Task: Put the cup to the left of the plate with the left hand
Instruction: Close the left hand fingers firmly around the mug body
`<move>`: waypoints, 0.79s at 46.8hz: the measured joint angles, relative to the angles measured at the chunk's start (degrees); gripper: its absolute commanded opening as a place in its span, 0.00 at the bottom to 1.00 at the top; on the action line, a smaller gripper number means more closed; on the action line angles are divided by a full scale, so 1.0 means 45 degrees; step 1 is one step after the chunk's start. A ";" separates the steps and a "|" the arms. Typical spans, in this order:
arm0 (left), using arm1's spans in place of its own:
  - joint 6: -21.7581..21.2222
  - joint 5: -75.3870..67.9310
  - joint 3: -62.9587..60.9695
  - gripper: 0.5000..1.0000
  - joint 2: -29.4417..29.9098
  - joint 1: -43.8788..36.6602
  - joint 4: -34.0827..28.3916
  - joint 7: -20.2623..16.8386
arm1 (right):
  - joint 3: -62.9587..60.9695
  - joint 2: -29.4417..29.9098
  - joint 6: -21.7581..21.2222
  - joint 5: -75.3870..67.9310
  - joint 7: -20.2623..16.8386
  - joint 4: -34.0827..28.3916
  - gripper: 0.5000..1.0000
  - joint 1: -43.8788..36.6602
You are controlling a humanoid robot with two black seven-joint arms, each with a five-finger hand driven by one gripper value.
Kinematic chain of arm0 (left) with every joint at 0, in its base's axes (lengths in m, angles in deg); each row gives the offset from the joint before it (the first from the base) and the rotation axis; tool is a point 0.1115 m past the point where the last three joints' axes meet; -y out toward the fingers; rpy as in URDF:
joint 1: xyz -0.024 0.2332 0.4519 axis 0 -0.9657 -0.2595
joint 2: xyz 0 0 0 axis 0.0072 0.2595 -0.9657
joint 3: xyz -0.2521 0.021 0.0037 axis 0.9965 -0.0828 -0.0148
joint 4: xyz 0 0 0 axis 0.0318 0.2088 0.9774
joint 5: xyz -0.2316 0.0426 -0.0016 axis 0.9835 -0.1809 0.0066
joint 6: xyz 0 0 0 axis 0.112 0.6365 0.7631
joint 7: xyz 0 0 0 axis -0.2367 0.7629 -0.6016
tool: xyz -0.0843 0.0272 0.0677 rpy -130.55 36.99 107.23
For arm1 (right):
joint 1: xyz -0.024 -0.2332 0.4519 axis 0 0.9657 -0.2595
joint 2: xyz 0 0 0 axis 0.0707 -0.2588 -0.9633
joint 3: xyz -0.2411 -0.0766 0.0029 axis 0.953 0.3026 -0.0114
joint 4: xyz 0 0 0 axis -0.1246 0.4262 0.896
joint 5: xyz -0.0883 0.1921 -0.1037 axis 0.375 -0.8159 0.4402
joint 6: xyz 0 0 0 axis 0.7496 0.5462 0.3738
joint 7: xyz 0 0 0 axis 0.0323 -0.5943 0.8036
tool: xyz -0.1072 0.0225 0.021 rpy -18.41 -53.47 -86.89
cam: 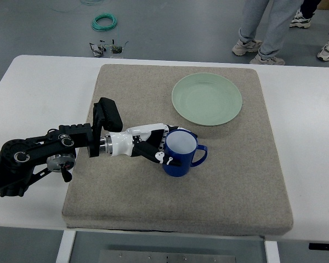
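Note:
A blue cup (182,154) with a white inside stands upright on the grey mat (230,186), handle pointing right. A pale green plate (206,99) lies on the mat at the back, up and right of the cup. My left hand (160,147) reaches in from the left edge and its fingers wrap the cup's left side and rim. The cup sits in front of the plate, slightly to its left. The right arm does not show.
The mat lies on a white table (38,93). A person's legs and shoes (263,41) stand beyond the table's far edge at the right. A green cable coil (104,22) and small items lie on the floor at the back left.

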 measured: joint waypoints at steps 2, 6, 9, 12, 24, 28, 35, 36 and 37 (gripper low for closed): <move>0.0000 0.0000 0.0000 0.57 -0.0020 0.0008 -0.0002 -0.0001 | 0.0000 0.0000 0.0000 0.0000 0.0000 0.0001 0.87 0.0000; -0.0010 0.0000 0.0001 0.54 -0.0025 0.0012 -0.0009 0.0000 | 0.0000 0.0000 0.0000 0.0000 0.0000 0.0002 0.87 -0.0001; -0.0021 0.0000 0.0016 0.48 -0.0041 0.0015 -0.0045 0.0007 | 0.0000 0.0000 0.0000 0.0000 0.0000 0.0002 0.87 0.0000; -0.0022 0.0000 0.0021 0.43 -0.0093 0.0017 -0.0112 0.0014 | 0.0000 0.0000 0.0000 0.0000 0.0001 -0.0003 0.87 -0.0001; -0.0031 0.0000 0.0078 0.25 -0.0124 0.0037 -0.0178 0.0019 | 0.0000 0.0000 0.0000 0.0000 -0.0001 -0.0003 0.87 0.0000; -0.0050 0.0000 0.0174 0.23 -0.0124 0.0038 -0.0184 0.0019 | 0.0000 0.0000 0.0000 0.0000 -0.0001 -0.0001 0.87 0.0000; -0.0247 0.0001 0.0233 0.19 -0.0130 0.0037 -0.0186 0.0019 | 0.0000 0.0000 0.0000 0.0000 -0.0001 -0.0001 0.87 0.0000; -0.0334 0.0002 0.0237 0.19 -0.0136 0.0038 -0.0186 0.0019 | 0.0000 0.0000 0.0000 0.0000 0.0000 -0.0001 0.87 -0.0001; -0.0422 0.0003 0.0244 0.19 -0.0140 0.0042 -0.0185 0.0019 | 0.0000 0.0000 0.0000 0.0000 0.0000 0.0000 0.87 -0.0001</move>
